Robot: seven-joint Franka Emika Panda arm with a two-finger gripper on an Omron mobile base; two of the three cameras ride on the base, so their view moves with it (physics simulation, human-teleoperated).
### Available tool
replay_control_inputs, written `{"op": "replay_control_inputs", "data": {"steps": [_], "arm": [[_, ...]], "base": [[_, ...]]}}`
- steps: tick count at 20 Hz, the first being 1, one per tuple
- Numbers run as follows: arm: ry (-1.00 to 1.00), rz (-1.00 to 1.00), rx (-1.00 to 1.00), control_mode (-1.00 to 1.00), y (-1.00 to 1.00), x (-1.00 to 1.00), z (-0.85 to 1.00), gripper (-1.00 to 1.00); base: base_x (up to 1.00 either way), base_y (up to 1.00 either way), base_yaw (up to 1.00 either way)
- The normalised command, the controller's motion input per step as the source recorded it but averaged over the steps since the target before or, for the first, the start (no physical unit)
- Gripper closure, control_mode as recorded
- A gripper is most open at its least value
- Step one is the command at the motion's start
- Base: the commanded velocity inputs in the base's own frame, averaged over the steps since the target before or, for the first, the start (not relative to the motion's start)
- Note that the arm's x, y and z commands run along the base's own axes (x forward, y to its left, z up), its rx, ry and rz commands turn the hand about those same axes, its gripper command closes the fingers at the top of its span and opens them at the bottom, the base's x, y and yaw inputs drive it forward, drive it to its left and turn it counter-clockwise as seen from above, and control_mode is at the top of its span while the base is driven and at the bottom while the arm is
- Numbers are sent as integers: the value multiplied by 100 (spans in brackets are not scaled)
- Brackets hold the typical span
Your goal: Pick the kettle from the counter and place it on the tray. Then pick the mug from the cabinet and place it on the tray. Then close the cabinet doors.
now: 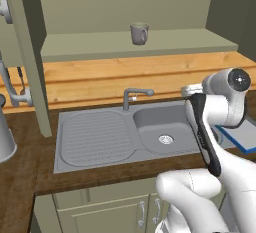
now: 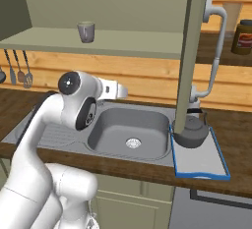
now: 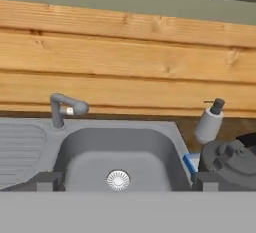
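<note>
Right base view: kettle (image 2: 191, 132) on tray (image 2: 216, 169).

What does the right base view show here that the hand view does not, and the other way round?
Right base view alone: the mug upright on the cabinet shelf, the open door edge-on, and the whole tray with the kettle standing on it.

Hand view alone: the white pump bottle behind the kettle, and the gripper, open and empty above the basin.

Both: the sink, the kettle on the tray, and the wood-plank wall.
</note>
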Motion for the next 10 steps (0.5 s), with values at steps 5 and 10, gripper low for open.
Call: {"op": "replay_control_inputs", "data": {"steps": [5, 10], "arm": [[-15, 0, 18, -100, 41, -30, 47, -100], [2, 0, 13, -100, 35, -10, 55, -100]], "base": [[0, 0, 0], [0, 0, 0]]}}
